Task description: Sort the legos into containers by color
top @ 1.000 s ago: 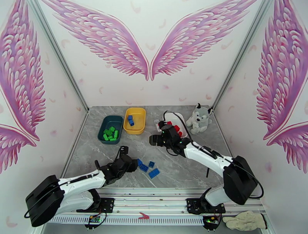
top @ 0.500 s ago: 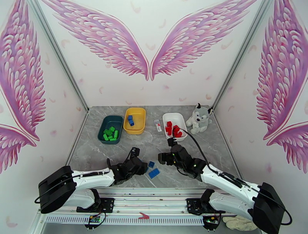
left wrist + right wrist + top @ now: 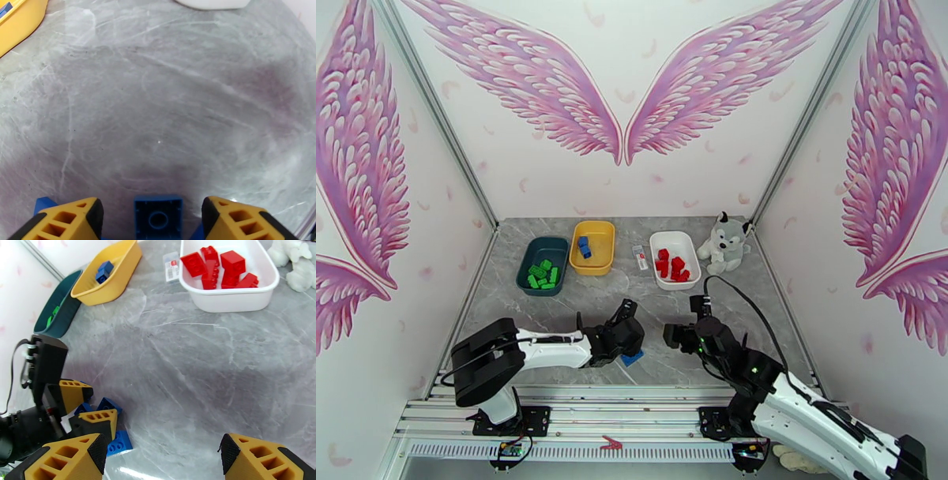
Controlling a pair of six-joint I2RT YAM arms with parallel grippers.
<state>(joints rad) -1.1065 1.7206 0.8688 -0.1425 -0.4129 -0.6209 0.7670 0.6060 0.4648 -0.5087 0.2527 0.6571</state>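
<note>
Left gripper (image 3: pixel 150 206): low over the near middle of the table (image 3: pixel 205 370), jaws apart, straddling a blue square brick (image 3: pixel 158 218) with a gap on each side; nothing pinched.
Right gripper (image 3: pixel 162 461): just to the right, spread wide over bare marble, empty.
Brick pose: hollow underside turned toward the left wrist camera, studs facing away; square face, so no long axis to line up; sides parallel to the finger pads.
Loose neighbours (image 3: pixel 108 404): more blue pieces crowded against the left fingers (image 3: pixel 96 419); one partly hidden, long axis unreadable.
Destination: yellow tray (image 3: pixel 599 259), far and left of centre, with blue bricks (image 3: pixel 584 247) already inside.
Risk, tipping: lying upside down on its studs, so liable to tilt or twist under an uneven squeeze.
Risk, snagging: a neighbour caught under a finger and dragged along.
Risk, crowding: both arms near; contact possible on a leftward move by the right one.
</note>
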